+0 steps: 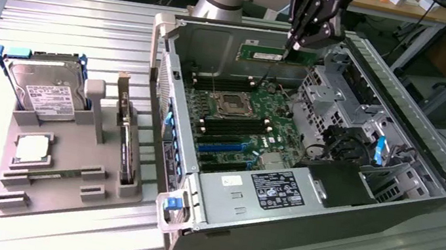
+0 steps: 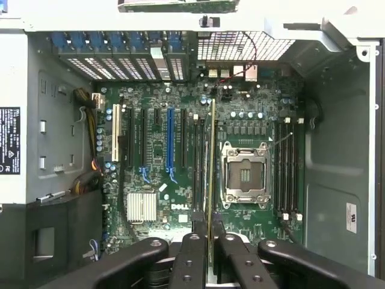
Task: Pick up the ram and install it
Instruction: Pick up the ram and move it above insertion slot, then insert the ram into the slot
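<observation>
My gripper hangs over the open computer case, shut on the ram, a long thin green stick held level in front of the case's far wall. In the wrist view the ram is seen edge-on as a thin line running out from between my fingers, with the gripper closed around its middle. Below it lies the green motherboard. The stick lines up over the dark memory slots beside the empty processor socket.
A grey holder tray stands at the exterior view's left with a hard drive, a square silver chip and an upright expansion card. Drive cages and cables crowd the case's right half. More memory slots flank the socket's other side.
</observation>
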Robot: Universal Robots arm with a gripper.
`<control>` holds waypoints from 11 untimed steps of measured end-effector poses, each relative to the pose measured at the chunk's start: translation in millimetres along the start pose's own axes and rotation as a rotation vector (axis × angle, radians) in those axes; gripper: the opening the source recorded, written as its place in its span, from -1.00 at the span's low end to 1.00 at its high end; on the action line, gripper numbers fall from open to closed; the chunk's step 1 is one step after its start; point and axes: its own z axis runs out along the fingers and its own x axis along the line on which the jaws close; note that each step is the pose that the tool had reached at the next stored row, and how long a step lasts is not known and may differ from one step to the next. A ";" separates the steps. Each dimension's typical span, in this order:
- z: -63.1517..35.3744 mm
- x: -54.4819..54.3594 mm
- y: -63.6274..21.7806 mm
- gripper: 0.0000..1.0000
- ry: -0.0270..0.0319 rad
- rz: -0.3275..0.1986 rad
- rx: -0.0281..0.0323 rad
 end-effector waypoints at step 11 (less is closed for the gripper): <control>28.2 -0.6 -1.4 -0.72 -0.0037 0.046 -0.0006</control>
